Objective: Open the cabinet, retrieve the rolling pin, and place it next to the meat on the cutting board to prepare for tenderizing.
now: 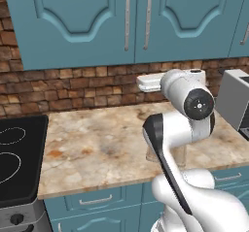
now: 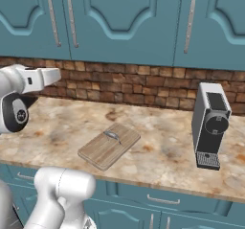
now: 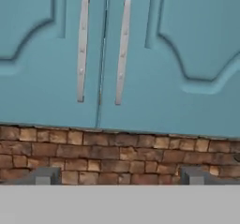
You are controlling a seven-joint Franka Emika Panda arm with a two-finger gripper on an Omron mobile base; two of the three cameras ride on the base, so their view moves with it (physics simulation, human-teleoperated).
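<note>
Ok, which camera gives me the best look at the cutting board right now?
The right base view: the cutting board lies in full sight on the counter, the meat on its far end. In the left base view the arm covers that spot; the hand view faces the cabinet.

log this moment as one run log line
stage: approach cabinet | doors: shut | hand: open, empty, facing handles | meat: on board | pin: not seen
</note>
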